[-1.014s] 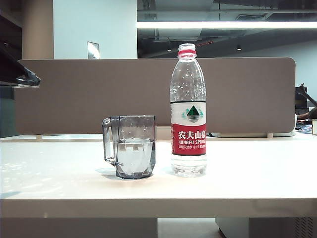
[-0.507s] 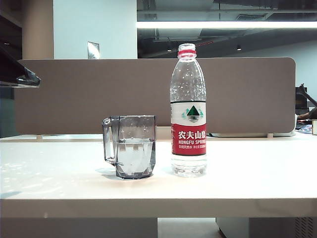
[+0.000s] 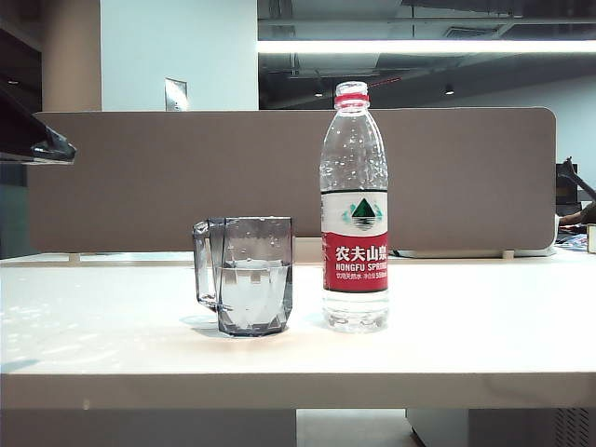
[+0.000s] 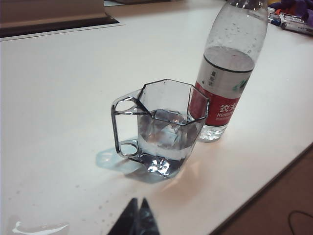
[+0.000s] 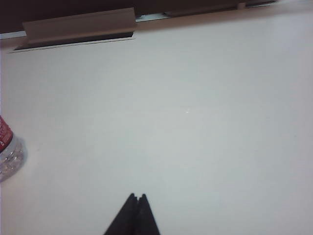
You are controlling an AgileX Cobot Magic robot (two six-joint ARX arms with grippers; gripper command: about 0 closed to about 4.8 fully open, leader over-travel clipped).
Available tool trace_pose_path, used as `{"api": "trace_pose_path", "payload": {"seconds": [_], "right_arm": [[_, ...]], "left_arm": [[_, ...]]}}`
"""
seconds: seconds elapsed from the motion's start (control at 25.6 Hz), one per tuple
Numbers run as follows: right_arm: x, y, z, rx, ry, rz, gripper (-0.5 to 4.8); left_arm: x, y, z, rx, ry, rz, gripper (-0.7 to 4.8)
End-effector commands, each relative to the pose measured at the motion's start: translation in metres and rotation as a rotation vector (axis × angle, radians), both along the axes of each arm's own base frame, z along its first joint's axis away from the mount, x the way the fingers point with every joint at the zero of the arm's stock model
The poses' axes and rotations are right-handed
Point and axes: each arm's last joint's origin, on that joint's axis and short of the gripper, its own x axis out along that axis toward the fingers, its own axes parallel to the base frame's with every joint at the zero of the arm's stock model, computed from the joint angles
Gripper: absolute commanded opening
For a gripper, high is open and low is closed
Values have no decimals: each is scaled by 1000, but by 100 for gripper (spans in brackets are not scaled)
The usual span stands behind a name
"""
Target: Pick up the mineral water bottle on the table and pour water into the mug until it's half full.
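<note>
One mineral water bottle (image 3: 354, 209), one mug (image 3: 244, 276) — two hands (image 4: 137, 208) (image 5: 137, 198).

The tall clear mineral water bottle (image 3: 354, 209) stood upright on the white table (image 3: 484, 326), just beside the grey mug (image 3: 247, 275) holding water (image 3: 250, 293).

The exterior view is looking level across the tabletop (image 3: 466, 345) from its near edge, facing the mug (image 3: 244, 276), the mineral water bottle (image 3: 354, 209) and the partition (image 3: 140, 177) behind them. The left wrist view is looking down at an angle from close above, with the left gripper (image 4: 137, 208) at the frame edge, sharing the same mug (image 4: 161, 129) and bottle (image 4: 226, 73). The right wrist view is facing mostly bare tabletop beyond the right gripper (image 5: 136, 199), catching only the bottle's base (image 5: 7, 152).
</note>
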Motion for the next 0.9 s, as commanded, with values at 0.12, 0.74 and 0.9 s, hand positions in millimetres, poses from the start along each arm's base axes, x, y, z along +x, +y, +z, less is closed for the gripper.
{"api": "trace_pose_path", "payload": {"seconds": [0.12,0.74,0.9], "right_arm": [[0,0,-1,7,-5,-1,-5],[0,0,-1,7,-4,-5,-5],[0,0,-1,7,-4,-4,-5]], "left_arm": [[0,0,2,-5,-8,-1,-5],[-34,20,22,-43,-261,73,-5],[-38,30,7,-38,-282,182,-5]]}}
